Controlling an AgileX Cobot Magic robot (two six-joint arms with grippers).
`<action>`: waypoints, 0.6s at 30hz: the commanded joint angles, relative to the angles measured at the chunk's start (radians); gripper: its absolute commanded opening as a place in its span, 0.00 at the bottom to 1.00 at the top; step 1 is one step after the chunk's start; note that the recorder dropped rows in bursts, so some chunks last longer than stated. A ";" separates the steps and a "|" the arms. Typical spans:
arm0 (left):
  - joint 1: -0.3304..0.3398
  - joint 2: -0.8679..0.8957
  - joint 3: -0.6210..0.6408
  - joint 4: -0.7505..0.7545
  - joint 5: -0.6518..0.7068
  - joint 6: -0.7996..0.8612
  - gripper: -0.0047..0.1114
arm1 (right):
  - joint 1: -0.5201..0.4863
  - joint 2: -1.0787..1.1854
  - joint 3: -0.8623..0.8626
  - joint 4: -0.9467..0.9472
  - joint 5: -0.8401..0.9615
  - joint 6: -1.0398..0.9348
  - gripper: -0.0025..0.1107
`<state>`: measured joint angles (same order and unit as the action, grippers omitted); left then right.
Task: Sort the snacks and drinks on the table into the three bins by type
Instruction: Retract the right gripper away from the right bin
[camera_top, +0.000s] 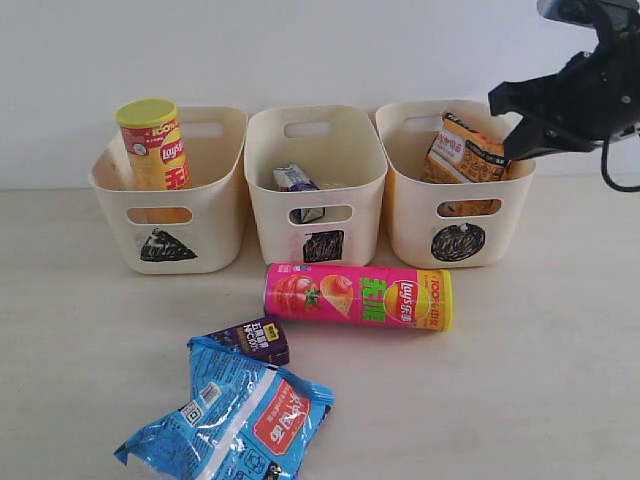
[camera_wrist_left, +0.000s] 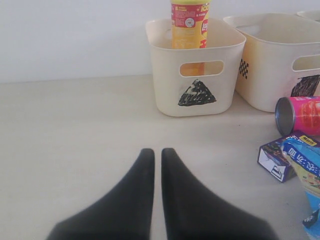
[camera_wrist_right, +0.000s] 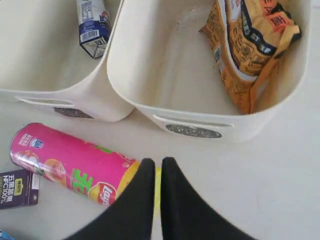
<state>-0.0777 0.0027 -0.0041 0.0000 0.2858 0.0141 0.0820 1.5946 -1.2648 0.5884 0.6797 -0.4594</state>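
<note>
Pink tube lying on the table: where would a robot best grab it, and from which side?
Probably around the middle of the pink tube, coming straight down from above. It lies flat on its side, so its round body can be pinched front to back there, and the bins close behind leave little room for a sideways approach.

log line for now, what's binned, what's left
triangle bin: yellow tube | square bin: white carton | circle bin: orange bag | on table: pink tube, purple carton, blue bag | left gripper, right gripper: shut
</note>
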 joint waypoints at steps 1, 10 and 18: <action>-0.003 -0.003 0.004 0.000 -0.008 -0.007 0.07 | -0.002 -0.114 0.137 0.040 -0.064 -0.001 0.02; -0.003 -0.003 0.004 0.000 -0.008 -0.007 0.07 | -0.002 -0.263 0.280 0.105 0.000 -0.008 0.02; -0.003 -0.003 0.004 0.000 -0.008 -0.007 0.07 | 0.000 -0.350 0.412 0.279 -0.005 -0.145 0.02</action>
<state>-0.0777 0.0027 -0.0041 0.0000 0.2858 0.0141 0.0820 1.2685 -0.8977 0.8189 0.6966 -0.5649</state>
